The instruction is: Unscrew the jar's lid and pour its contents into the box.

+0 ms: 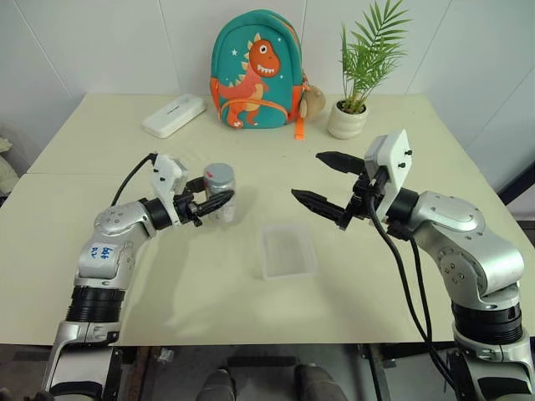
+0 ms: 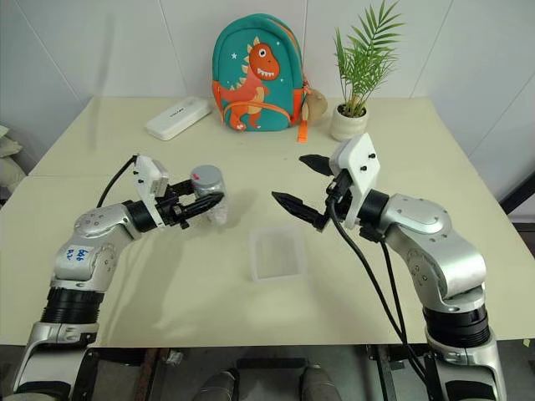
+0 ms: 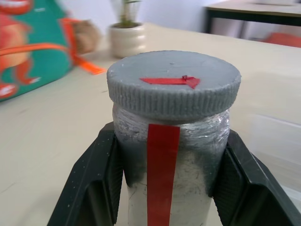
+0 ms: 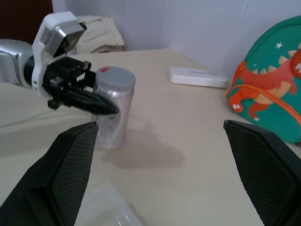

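Note:
My left gripper [image 1: 215, 197] is shut on the jar [image 1: 222, 200], a small clear cylinder with a red strip down its side, held upright left of the table's middle. The black fingers [image 3: 94, 183] clamp the jar's body just below the lid [image 3: 173, 84]. The grey ribbed lid sits on the jar and bears a red arrow. The contents cannot be made out through the cloudy wall. The box [image 1: 288, 249], a shallow clear tray, lies on the table between both arms. My right gripper [image 1: 306, 175] hangs open to the right of the jar, pointing at it with nothing between its fingers.
A teal dinosaur backpack [image 1: 255, 71] stands at the table's far edge. A flat white case [image 1: 173, 114] lies to its left and a potted plant [image 1: 347, 119] stands to its right. The cream table [image 1: 209, 309] stretches bare toward its front edge.

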### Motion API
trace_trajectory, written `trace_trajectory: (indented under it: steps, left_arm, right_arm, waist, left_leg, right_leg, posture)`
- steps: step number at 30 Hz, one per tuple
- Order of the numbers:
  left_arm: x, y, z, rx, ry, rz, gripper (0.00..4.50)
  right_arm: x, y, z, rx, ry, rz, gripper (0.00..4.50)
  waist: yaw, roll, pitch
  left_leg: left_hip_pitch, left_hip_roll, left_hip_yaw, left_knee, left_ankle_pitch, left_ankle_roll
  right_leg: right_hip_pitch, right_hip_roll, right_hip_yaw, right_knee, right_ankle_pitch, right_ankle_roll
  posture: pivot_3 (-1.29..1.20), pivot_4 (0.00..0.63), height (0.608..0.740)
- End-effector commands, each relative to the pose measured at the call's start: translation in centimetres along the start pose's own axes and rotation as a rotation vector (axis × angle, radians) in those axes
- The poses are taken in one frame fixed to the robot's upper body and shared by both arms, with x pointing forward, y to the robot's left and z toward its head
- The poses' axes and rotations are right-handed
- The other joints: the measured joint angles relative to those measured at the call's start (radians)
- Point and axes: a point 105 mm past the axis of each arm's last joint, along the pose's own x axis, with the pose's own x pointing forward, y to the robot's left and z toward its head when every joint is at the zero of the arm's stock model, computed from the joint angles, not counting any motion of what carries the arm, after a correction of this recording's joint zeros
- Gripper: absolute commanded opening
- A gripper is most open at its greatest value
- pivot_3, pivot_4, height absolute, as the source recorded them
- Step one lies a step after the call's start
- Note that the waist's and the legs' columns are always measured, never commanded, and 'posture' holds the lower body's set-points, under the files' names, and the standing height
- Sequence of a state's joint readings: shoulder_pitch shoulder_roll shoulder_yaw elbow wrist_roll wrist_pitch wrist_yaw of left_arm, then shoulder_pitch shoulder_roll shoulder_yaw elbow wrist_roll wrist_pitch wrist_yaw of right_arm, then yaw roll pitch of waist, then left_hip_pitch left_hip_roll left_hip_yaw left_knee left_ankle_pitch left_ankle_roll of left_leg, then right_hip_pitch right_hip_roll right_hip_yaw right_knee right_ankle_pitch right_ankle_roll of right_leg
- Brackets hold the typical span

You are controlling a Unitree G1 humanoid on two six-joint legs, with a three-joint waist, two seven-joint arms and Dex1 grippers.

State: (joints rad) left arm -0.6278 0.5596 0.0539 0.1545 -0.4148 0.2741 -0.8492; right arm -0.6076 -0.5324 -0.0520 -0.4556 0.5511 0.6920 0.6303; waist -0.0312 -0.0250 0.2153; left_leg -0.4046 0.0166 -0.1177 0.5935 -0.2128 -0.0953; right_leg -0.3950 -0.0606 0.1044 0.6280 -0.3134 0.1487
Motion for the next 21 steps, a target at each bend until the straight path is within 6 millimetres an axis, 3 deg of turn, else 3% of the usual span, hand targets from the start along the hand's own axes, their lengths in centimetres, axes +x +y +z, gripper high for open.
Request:
trace_trajectory:
  steps: [1,11,21]
  left_arm:
    - [1.5,-1.2,2.1,0.056,-0.102,-0.128,2.09]
    - [4.1,-3.9,2.7,0.068,-0.163,-0.331,2.09]
    - [6.1,-5.2,3.1,0.054,-0.177,-0.399,2.09]
  right_arm:
    - [0.3,0.7,1.3,-0.015,-0.049,-0.047,4.5]
    - [2.2,1.1,1.3,0.039,-0.086,-0.164,4.5]
    - [4.5,3.2,0.4,0.107,-0.052,-0.146,4.5]
  waist:
    - [0.001,0.0,0.0]
    - [-0.005,0.0,0.0]
    - [-0.002,0.0,0.0]
  left_leg:
    - [0.0,0.0,0.0,0.0,0.0,0.0]
    - [0.0,0.0,0.0,-0.001,0.0,0.001]
    - [-0.001,0.0,0.0,-0.001,0.0,0.001]
  right_leg:
    - [0.0,0.0,0.0,0.0,0.0,0.0]
    - [-0.001,0.0,0.0,0.001,0.0,0.0]
    - [-0.001,0.0,0.0,0.001,0.0,0.0]
  posture:
    - [0.0,0.15,0.74]
    - [0.0,0.15,0.74]
    - [0.0,0.15,0.74]
